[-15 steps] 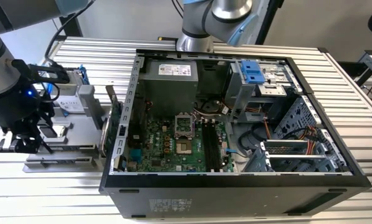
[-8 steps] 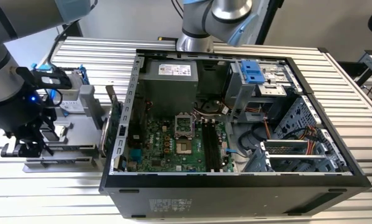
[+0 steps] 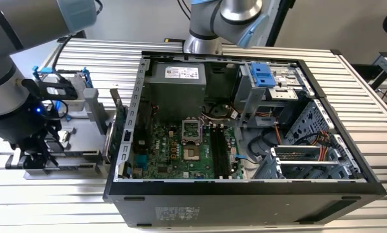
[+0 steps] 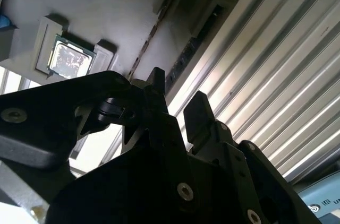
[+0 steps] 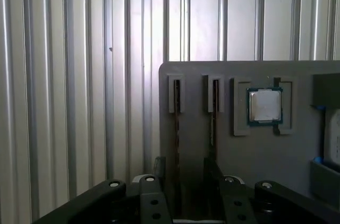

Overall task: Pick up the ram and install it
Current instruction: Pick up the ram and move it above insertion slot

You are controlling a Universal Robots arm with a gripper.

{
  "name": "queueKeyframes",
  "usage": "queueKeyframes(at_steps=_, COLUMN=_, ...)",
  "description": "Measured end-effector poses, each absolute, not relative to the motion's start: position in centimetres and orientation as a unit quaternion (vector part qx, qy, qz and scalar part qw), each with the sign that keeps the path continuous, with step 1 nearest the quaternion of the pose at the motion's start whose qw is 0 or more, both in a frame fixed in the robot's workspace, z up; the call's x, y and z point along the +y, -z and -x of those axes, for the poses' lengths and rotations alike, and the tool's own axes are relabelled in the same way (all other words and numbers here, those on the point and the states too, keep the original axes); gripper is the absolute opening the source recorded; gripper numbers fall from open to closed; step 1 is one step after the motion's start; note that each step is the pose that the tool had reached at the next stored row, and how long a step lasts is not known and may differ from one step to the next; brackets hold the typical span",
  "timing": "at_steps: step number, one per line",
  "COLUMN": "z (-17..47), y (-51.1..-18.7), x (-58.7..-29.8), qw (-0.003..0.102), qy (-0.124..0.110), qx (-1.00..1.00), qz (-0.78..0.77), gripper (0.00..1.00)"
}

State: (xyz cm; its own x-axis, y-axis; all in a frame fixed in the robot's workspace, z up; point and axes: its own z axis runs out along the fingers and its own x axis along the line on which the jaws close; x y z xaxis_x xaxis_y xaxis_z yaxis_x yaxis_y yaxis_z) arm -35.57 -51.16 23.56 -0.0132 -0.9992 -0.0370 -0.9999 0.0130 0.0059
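While the gripper [image 5: 185, 176] hangs low over the grey tray [image 5: 255, 155] with its fingers apart and empty, the ram [image 5: 176, 128] stands edge-on in its tray slot, in line with their gap. The power supply [image 3: 177, 90] carries a white printed label [image 3: 181, 73].

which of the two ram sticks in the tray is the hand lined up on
The ram stick farther from the processor chip; it runs between the fingers of the open hand, while the other stick beside the chip does not.
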Motion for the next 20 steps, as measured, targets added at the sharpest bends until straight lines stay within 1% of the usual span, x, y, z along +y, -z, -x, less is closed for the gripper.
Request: queueKeyframes(at_steps=20, z=35.5, y=-20.9, x=-51.5, qw=0.011, qy=-0.015, qx=0.719, qz=0.695, gripper=1.0)
